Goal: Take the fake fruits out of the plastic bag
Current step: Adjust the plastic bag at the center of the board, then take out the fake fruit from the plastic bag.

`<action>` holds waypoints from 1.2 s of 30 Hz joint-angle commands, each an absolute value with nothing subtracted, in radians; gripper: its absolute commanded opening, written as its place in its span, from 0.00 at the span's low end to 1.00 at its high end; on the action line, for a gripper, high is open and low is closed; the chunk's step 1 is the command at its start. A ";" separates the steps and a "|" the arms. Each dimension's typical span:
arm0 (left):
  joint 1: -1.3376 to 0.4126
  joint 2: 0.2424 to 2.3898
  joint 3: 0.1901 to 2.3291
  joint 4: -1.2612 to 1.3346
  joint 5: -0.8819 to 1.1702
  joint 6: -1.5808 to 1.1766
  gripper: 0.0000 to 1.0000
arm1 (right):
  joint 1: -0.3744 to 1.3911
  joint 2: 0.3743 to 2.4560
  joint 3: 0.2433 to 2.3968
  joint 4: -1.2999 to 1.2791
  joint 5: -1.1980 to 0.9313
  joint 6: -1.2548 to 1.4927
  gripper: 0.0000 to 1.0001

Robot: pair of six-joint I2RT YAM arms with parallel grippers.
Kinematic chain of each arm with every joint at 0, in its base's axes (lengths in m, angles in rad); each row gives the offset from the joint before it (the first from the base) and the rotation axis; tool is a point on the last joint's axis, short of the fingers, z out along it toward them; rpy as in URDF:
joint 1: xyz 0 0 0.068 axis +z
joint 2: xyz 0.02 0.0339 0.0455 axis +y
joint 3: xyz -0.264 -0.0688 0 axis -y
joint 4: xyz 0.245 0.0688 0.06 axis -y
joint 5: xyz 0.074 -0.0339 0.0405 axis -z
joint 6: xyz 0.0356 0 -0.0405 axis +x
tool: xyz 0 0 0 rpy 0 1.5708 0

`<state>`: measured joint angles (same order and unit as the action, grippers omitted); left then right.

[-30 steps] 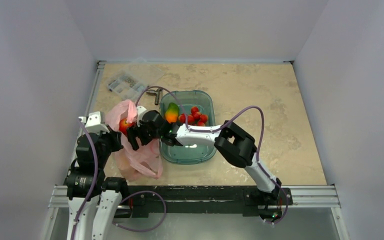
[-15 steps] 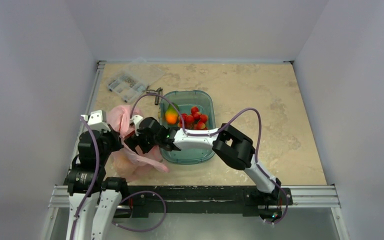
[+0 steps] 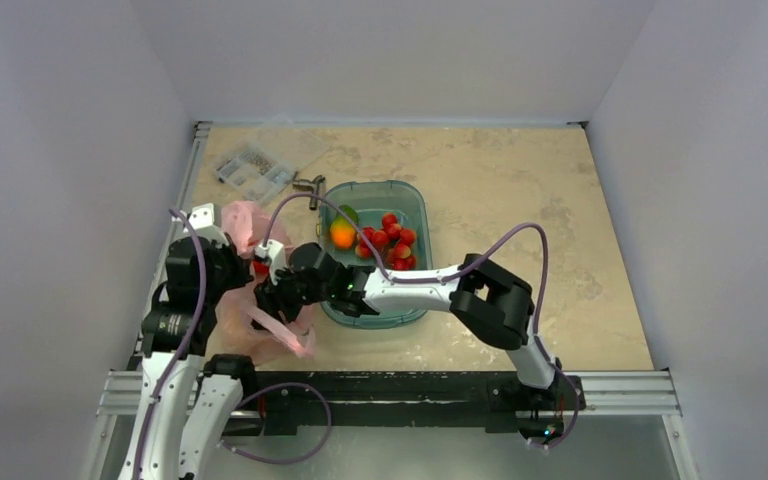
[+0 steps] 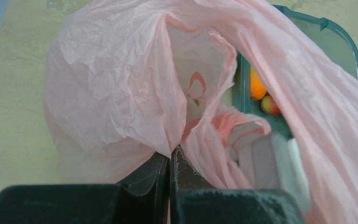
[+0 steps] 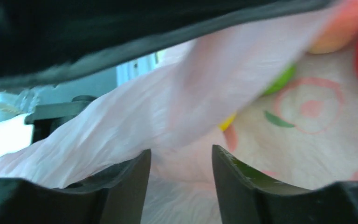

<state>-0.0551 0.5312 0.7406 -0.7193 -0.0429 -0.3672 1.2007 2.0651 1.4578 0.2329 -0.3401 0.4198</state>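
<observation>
Plastic bag (image 4: 107, 93): you see thin, crinkled, translucent pink film; tub (image 3: 412, 200): smooth, see-through teal plastic; fake fruits (image 3: 397, 243): glossy plastic; left gripper (image 4: 170, 158): matt black, grainy; table (image 3: 520, 180): mottled beige, matt.

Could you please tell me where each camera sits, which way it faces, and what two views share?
Top external: above and behind the arms, looking down at the table; both arms show.
Left wrist: on the left arm, facing the plastic bag; left pincer shut on it.
Right wrist: on the right arm, looking into the bag; right pincer open.
Shared: top and left wrist both show the teal tub.
</observation>
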 commanded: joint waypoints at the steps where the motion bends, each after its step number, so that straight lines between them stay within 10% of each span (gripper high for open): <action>1: -0.059 0.585 0.835 -0.644 0.055 -0.407 0.00 | 1.226 2.028 1.401 0.401 -0.383 0.476 0.43; 6: -0.058 0.509 0.833 -0.737 0.007 -0.370 0.00 | 1.153 1.975 1.361 0.398 -0.278 0.535 0.32; 19: -0.058 0.505 0.783 -0.828 -0.093 -0.316 0.00 | 1.131 1.989 1.456 0.296 0.141 0.575 0.41; 36: -0.061 0.529 0.773 -0.808 -0.047 -0.314 0.00 | 1.134 2.287 1.793 0.253 0.310 0.488 0.99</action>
